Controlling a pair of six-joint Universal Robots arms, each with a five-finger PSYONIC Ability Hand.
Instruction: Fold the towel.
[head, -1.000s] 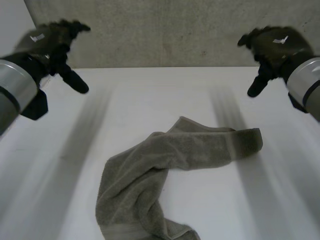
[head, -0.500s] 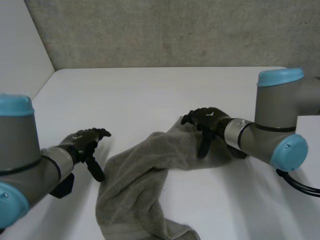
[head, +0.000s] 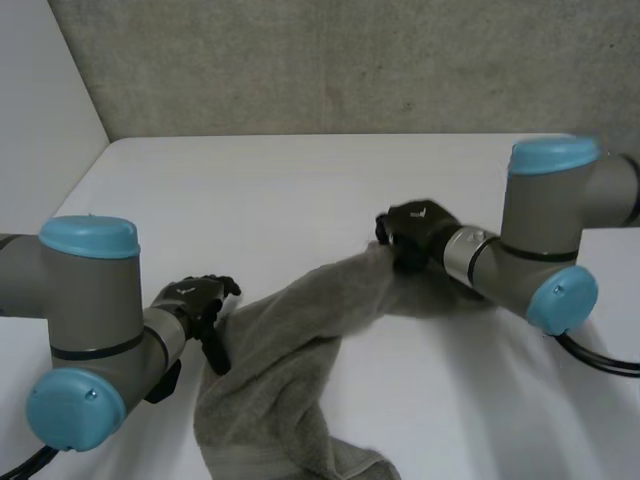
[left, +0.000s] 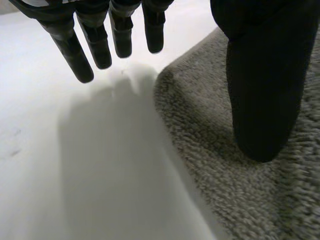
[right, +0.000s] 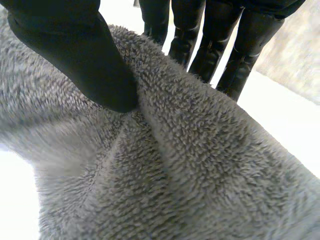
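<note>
A grey-green towel (head: 270, 380) lies crumpled on the white table (head: 280, 190), running from the middle right toward the near edge. My right hand (head: 414, 229) is at its far right end. In the right wrist view its thumb (right: 75, 50) and fingers (right: 200, 45) pinch a raised ridge of the towel (right: 175, 170). My left hand (head: 194, 298) is low at the towel's left edge. In the left wrist view its fingers (left: 95, 40) hang straight over bare table, and the thumb (left: 260, 80) is over the towel's rounded corner (left: 235, 185).
A grey wall (head: 350, 60) closes the back of the table and a white panel (head: 40, 110) stands at the left. Bare tabletop stretches beyond the towel and to its right (head: 480, 400).
Both arms came down from a raised pose to the table. The right hand closed on the towel's far end and bunched it. The left hand moved in to the towel's left edge.
</note>
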